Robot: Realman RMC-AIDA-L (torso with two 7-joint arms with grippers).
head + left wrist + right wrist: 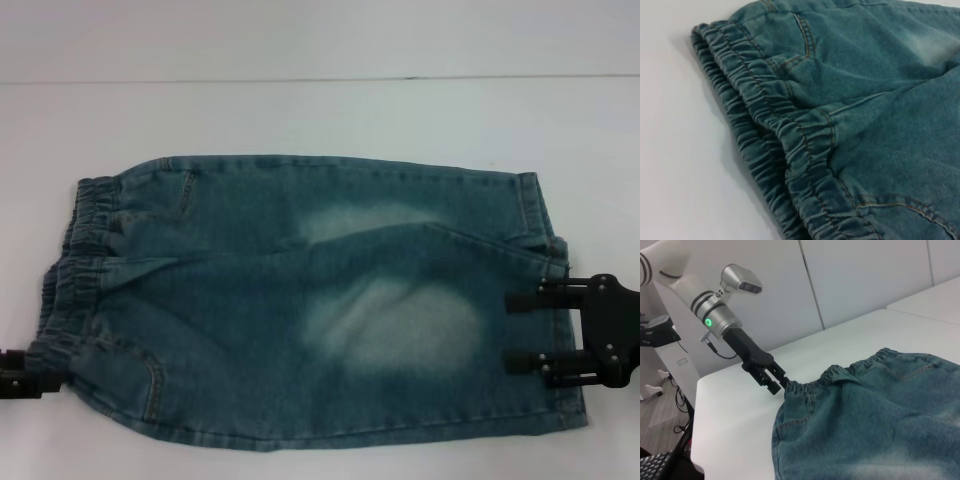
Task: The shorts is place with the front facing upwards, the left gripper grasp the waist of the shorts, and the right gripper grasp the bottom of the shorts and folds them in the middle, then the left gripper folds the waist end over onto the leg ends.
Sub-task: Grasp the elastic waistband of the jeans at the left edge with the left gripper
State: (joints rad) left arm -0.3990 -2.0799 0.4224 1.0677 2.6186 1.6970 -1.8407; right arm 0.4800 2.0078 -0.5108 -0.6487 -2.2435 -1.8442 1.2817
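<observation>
The shorts (300, 300) lie flat on the white table (300, 110), legs side by side, a pale bleached patch facing up. Their ruffled waist (75, 265) is at the left and the flat leg hems (555, 330) at the right. My left gripper (42, 372) sits at the near corner of the waist. In the right wrist view this gripper (784, 385), with its green light, has its fingers part open at the waistband corner (795, 387). The waist (790, 135) fills the left wrist view. My right gripper (510, 331) is held over the hems, open, its fingers (525, 300) spread above the cloth.
The table's far edge (320, 80) runs across behind the shorts. The right wrist view shows the table's left edge (697, 405), with a floor and equipment beyond it.
</observation>
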